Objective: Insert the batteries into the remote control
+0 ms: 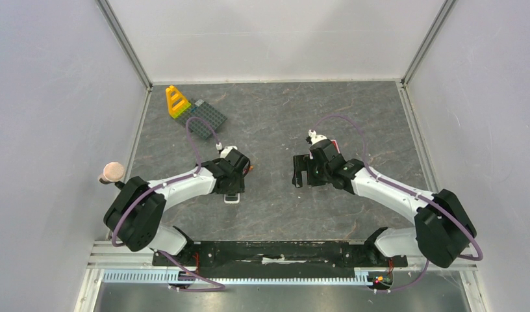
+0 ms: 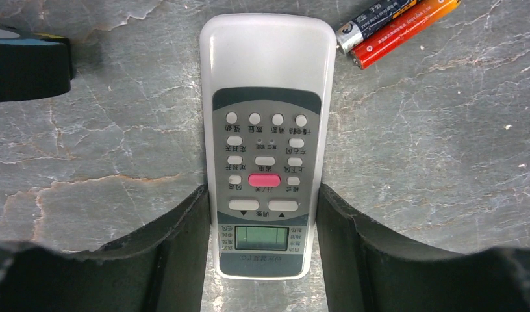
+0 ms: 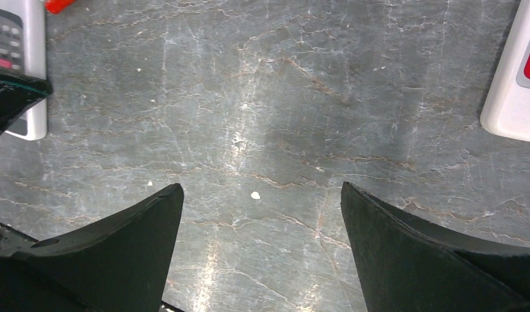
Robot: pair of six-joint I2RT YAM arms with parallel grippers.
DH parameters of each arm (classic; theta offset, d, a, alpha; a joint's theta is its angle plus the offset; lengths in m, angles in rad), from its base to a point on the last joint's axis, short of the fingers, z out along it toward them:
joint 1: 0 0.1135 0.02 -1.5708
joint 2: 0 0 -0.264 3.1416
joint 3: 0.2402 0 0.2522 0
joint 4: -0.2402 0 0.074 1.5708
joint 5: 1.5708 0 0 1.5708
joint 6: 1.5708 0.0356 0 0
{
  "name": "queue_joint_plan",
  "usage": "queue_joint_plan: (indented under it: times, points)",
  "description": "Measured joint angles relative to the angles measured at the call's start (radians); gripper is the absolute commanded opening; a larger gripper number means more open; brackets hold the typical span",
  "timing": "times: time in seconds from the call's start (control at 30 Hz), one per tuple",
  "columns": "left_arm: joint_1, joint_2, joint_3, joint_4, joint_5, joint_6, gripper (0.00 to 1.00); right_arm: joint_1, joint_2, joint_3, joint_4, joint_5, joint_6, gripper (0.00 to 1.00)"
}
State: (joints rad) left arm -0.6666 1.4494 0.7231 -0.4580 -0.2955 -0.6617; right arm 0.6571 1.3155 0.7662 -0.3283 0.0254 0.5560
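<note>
Straddling the remote (image 2: 265, 97) at its display end, the left claw (image 2: 262, 192) grips both long sides, batteries (image 2: 395, 26) lying just past the other end, while the right claw (image 3: 262, 195) hangs wide, farther off over the bench (image 2: 444, 162).

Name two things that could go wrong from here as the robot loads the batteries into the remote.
1. The remote lies buttons up, so its battery side presumably faces the table. The left gripper flanks only its display end; lifted or turned from there, it may pivot or slip.
2. The batteries lie loose by the remote's far corner; shifting the remote could set them rolling.
</note>
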Motion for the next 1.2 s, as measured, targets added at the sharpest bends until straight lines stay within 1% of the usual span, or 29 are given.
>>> queue_joint_plan:
  times: [0.1,0.17,0.27,0.37,0.47,0.6,0.63,0.67,0.73,0.8,0.83,0.93,1.03,1.1,1.2]
  points:
    - [0.0,-0.015,-0.008,0.013,0.024,0.015,0.02,0.0,-0.019,0.0,0.001,-0.022,0.002,0.93]
    - [0.0,-0.034,-0.014,0.024,0.082,0.036,0.02,0.0,-0.039,0.0,0.004,-0.055,0.001,0.93]
    - [-0.003,-0.102,-0.027,0.03,0.226,0.108,0.02,0.0,-0.075,-0.001,0.021,-0.125,-0.003,0.93]
    - [-0.005,-0.207,-0.027,0.048,0.362,0.166,0.02,0.0,-0.114,-0.003,0.042,-0.192,-0.007,0.93]
    - [-0.005,-0.294,-0.023,0.063,0.484,0.2,0.02,0.0,-0.162,-0.005,0.072,-0.266,-0.01,0.93]
    - [-0.005,-0.336,-0.011,0.095,0.662,0.208,0.02,0.0,-0.225,-0.005,0.127,-0.356,-0.013,0.93]
    - [-0.005,-0.336,-0.002,0.105,0.748,0.21,0.02,0.0,-0.241,-0.005,0.143,-0.378,-0.016,0.93]
    - [-0.005,-0.336,-0.001,0.105,0.753,0.21,0.02,0.0,-0.255,-0.004,0.156,-0.399,-0.021,0.93]
    - [-0.005,-0.336,0.014,0.115,0.858,0.21,0.02,0.0,-0.283,0.005,0.173,-0.453,-0.046,0.94]
    - [-0.005,-0.336,0.032,0.126,0.94,0.207,0.02,0.0,-0.308,0.011,0.192,-0.509,-0.093,0.95]
    - [-0.005,-0.335,0.045,0.138,0.992,0.2,0.02,0.0,-0.339,0.013,0.2,-0.543,-0.142,0.97]
    - [-0.005,-0.322,0.09,0.178,1.119,0.163,0.02,0.0,-0.468,0.021,0.214,-0.612,-0.277,0.98]
    - [-0.006,-0.309,0.122,0.24,1.226,0.089,0.02,0.0,-0.584,0.057,0.251,-0.69,-0.419,0.98]
    - [-0.008,-0.308,0.123,0.285,1.283,0.042,0.02,0.0,-0.612,0.107,0.26,-0.76,-0.507,0.98]
    - [-0.019,-0.314,0.123,0.359,1.376,-0.025,0.02,0.001,-0.578,0.196,0.23,-0.857,-0.627,0.98]
